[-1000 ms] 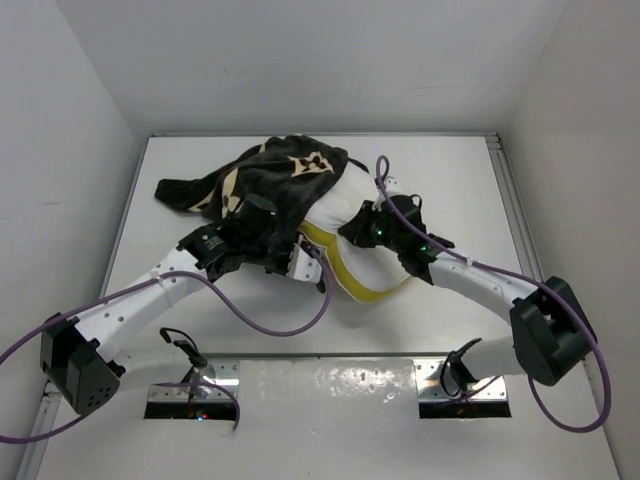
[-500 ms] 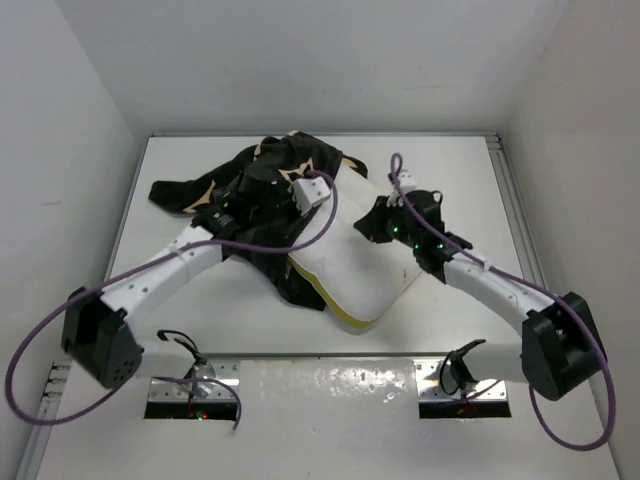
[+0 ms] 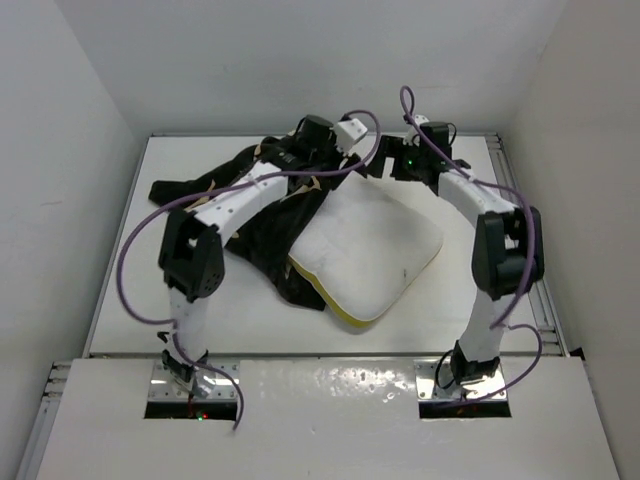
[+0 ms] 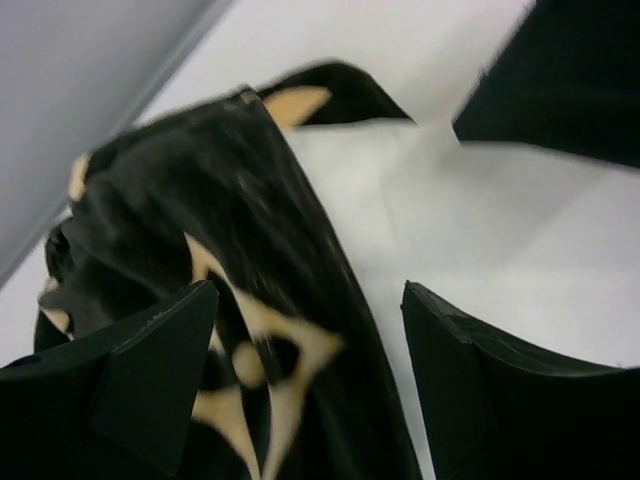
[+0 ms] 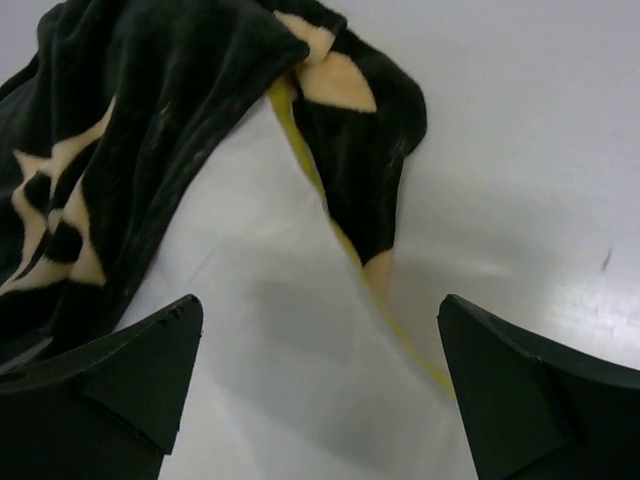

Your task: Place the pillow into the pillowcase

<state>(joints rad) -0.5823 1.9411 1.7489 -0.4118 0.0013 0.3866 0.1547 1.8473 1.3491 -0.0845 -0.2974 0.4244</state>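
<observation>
Lying between the wide-open left jaws: black velvety flower-printed pillowcase (image 4: 200, 200) edge; between the wide-open right jaws, lower centre: plump white yellow-piped pillow (image 5: 290, 390), ungripped.

Centre frame: pillow (image 3: 375, 245) lies on table (image 3: 470, 300), its upper-left end covered by pillowcase (image 3: 250, 215), which spreads left & toward the back edge. At top centre, left gripper (image 4: 310, 370) hangs over the case's edge. Right gripper (image 5: 320, 390) is just to its right, above the pillow's far corner.
</observation>
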